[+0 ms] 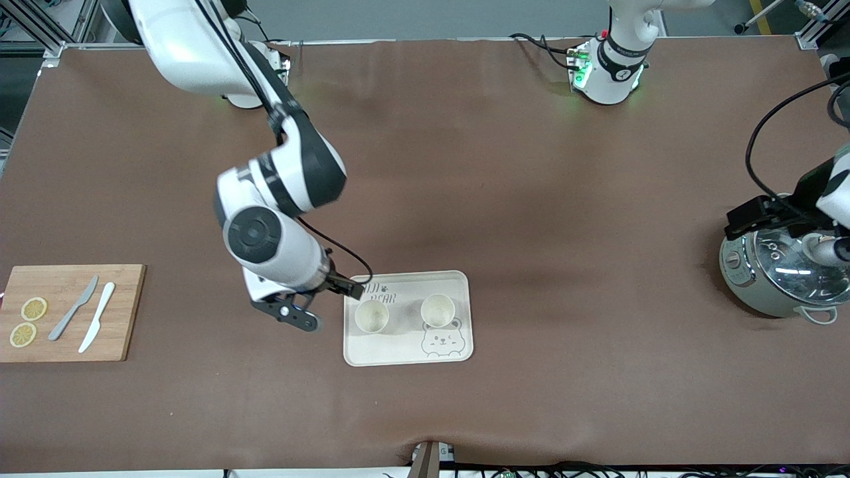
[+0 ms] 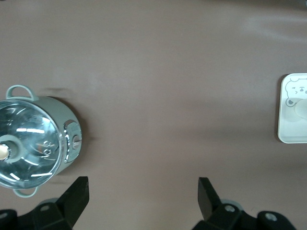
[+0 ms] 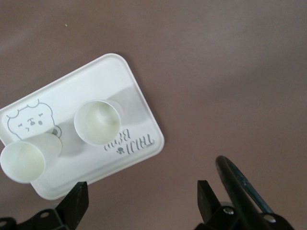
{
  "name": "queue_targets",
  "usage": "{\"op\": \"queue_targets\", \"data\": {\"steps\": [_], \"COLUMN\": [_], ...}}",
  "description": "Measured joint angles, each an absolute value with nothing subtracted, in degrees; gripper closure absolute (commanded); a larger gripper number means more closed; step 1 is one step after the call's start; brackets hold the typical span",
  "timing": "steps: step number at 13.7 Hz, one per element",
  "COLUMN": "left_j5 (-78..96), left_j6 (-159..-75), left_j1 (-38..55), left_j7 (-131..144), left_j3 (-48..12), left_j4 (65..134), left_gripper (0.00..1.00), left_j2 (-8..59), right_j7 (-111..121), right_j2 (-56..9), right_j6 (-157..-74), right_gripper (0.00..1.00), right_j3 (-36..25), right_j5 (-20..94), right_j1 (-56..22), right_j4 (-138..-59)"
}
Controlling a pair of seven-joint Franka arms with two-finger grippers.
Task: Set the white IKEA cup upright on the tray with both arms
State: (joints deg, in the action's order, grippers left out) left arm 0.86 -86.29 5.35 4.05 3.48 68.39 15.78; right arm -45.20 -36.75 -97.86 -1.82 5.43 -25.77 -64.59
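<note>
The right arm's black camera mount hides the start of the lettering on the cream rectangular tray (image 1: 406, 345) in the front view. The left wrist view cuts that tray at the picture's edge — only its bear-face end shows. The left arm's wrist covers part of the pale green pot (image 1: 764, 279) with its glass lid.

Bench (image 1: 531, 199): wide bare stretch between tray (image 1: 406, 348) and pot (image 1: 777, 279), open for passage; bare strip along the edge nearest the front camera too.
Tray: two upright cups (image 1: 371, 316) (image 1: 437, 310) stand apart on it, a gap between them; one at the bear-print end.
Right pincer (image 1: 292, 312): jaws spread, well above the table near the tray's end toward the right arm.
Left pincer (image 2: 143, 196): jaws spread, over bare bench beside the pot.
Board (image 1: 70, 313): well apart, at the right arm's end.
</note>
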Motion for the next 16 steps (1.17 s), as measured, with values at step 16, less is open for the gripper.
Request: {"op": "queue_targets", "data": {"steps": [16], "left_j5": [0.87], "left_j6": [-85.55], "left_j1": [-0.61], "left_j7": [3.85], "left_j3": [-0.33], "left_j4": [68.93], "left_gripper": [0.00], "left_j2": [14.16], "right_j7": [-1.11], "right_j2": [-17.76], "right_j6": [-80.73], "right_gripper": [0.00], "right_j3": [-2.67], "right_j5": [1.96], "right_j1": [0.04], "right_j4": [-66.92]}}
